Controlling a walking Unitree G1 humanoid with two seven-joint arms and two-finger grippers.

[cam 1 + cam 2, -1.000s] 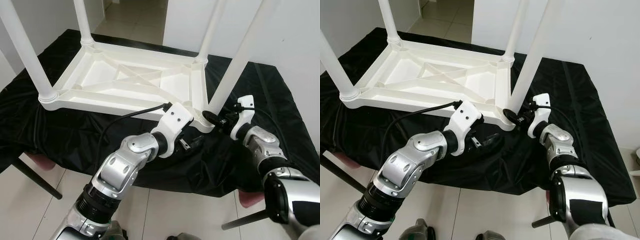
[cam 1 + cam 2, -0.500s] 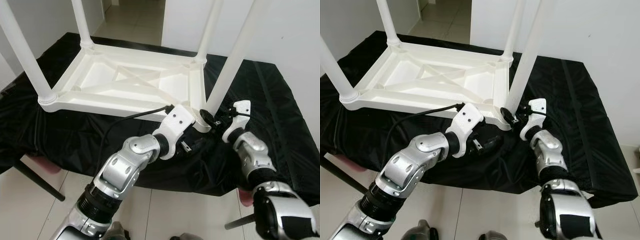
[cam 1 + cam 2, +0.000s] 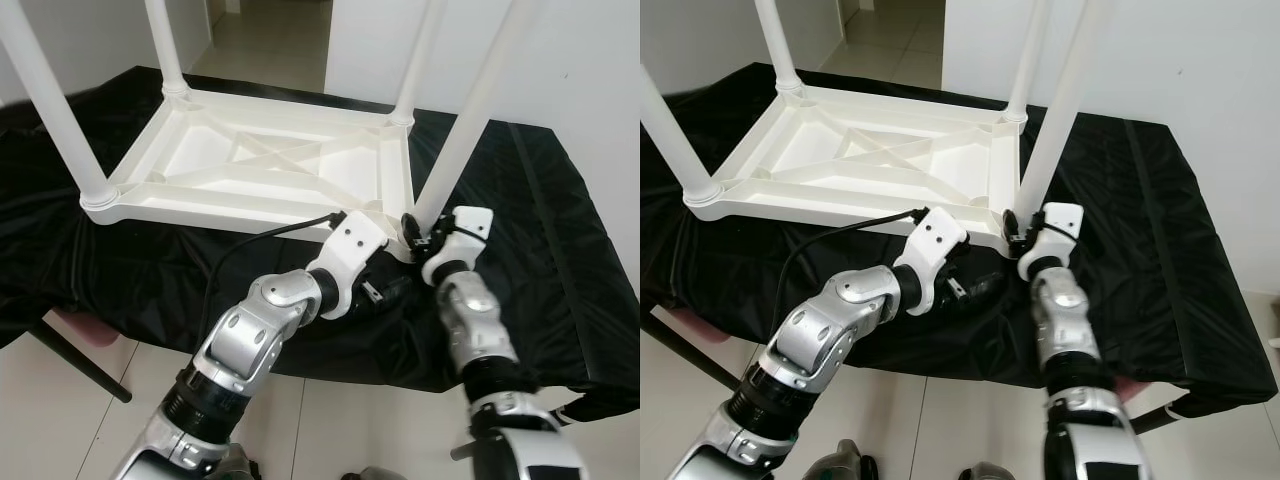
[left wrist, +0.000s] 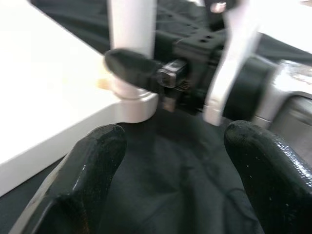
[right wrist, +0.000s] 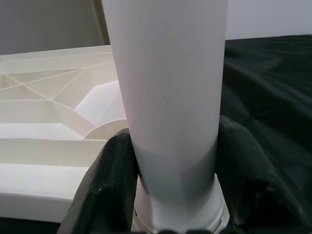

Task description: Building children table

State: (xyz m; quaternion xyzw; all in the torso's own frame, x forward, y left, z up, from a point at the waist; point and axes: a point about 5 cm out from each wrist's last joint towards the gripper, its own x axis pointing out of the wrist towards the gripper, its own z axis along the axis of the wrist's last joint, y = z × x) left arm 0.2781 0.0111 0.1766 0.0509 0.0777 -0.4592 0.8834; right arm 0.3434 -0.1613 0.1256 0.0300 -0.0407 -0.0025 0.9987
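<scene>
While the upturned white table point(image 3: 270, 165) is lying on the black cloth point(image 3: 560, 250), the right gripper point(image 3: 418, 232) is clamping the near-right leg point(image 3: 470, 110) at its base, probably screwing it in; keeping it upright matters. The left gripper point(image 4: 170, 161) is hovering nearby, spread and empty.

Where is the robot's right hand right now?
The right gripper is at the near right corner of the upside-down white table, its fingers closed around the bottom of that corner's table leg.

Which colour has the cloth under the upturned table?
Black cloth, clearest in the left eye view.
</scene>
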